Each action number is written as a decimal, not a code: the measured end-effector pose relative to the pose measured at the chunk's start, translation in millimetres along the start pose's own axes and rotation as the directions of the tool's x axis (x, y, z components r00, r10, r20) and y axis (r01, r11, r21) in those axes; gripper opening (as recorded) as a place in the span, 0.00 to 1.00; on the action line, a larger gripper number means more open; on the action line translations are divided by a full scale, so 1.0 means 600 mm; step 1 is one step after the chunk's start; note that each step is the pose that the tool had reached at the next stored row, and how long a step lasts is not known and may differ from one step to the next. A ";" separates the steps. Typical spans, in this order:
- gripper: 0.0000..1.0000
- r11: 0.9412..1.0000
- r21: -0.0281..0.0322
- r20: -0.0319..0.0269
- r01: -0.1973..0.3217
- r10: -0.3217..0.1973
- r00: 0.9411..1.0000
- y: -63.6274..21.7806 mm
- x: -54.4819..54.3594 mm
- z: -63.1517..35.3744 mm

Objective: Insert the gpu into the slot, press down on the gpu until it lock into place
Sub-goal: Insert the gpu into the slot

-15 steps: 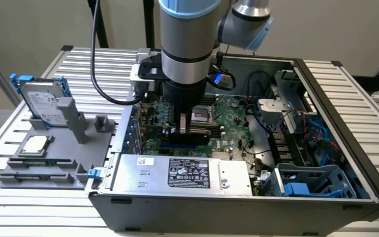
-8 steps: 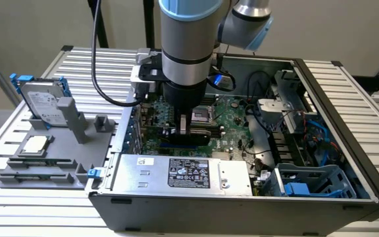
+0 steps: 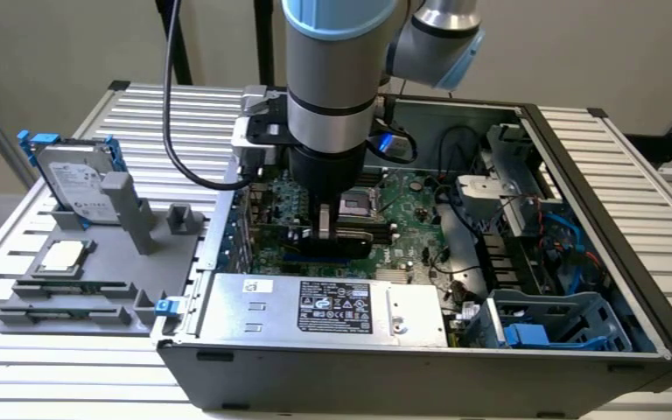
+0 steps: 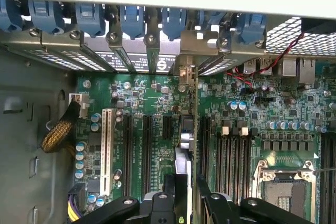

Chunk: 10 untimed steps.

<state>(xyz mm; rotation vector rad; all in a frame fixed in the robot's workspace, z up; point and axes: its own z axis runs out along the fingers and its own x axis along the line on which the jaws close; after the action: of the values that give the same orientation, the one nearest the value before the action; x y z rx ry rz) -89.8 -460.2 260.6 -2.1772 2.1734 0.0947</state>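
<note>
1. Looking into the open computer case (image 3: pixel 616 289) from the exterior view, I see the arm reaching straight down over the motherboard (image 3: pixel 418 223). The end effector (image 3: pixel 322 229) sits low inside the case.
2. The gpu (image 3: pixel 295 241) stands upright on its long edge directly under the end effector. Its lower edge is at the slot (image 3: pixel 312 260), whose blue strip shows just beneath the card.
3. From the wrist view, the gpu (image 4: pixel 195 129) is edge-on, a thin line running from the end effector (image 4: pixel 190 187) to a metal bracket (image 4: pixel 188 72) at the case's back wall.
4. The end effector's jaws stand part open, one finger on each side of the card. I cannot tell whether either pad touches it.
5. I cannot tell whether the card is pushed fully home in the slot.
6. A silver power supply (image 3: pixel 325 306) with a printed label lies on the near side of the card. The processor socket (image 4: pixel 286 182) lies on the motherboard (image 4: pixel 157 129) to one side of the card, with black memory slots (image 4: pixel 231 156) between them. A white expansion slot (image 4: pixel 107 150) lies on the card's other side.
7. Outside the case, at the exterior view's left, a grey tray (image 3: pixel 185 262) rests on the slatted surface (image 3: pixel 651 175). It carries a hard drive (image 3: pixel 73 175) with blue clips, a processor chip (image 3: pixel 62 256) and two memory sticks (image 3: pixel 62 287).
</note>
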 end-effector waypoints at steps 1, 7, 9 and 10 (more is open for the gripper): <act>0.26 1.000 -0.001 0.000 0.000 0.000 1.000 0.000 0.000 0.000; 0.26 1.000 -0.004 0.000 0.000 0.000 1.000 0.000 -0.001 0.003; 0.26 1.000 -0.004 0.000 0.000 0.000 1.000 0.000 -0.001 0.005; 0.26 1.000 -0.004 0.000 0.000 0.000 1.000 0.000 -0.001 0.006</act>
<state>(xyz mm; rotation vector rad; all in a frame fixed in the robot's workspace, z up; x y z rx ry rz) -89.6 -459.3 257.1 -2.1798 2.1745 0.0991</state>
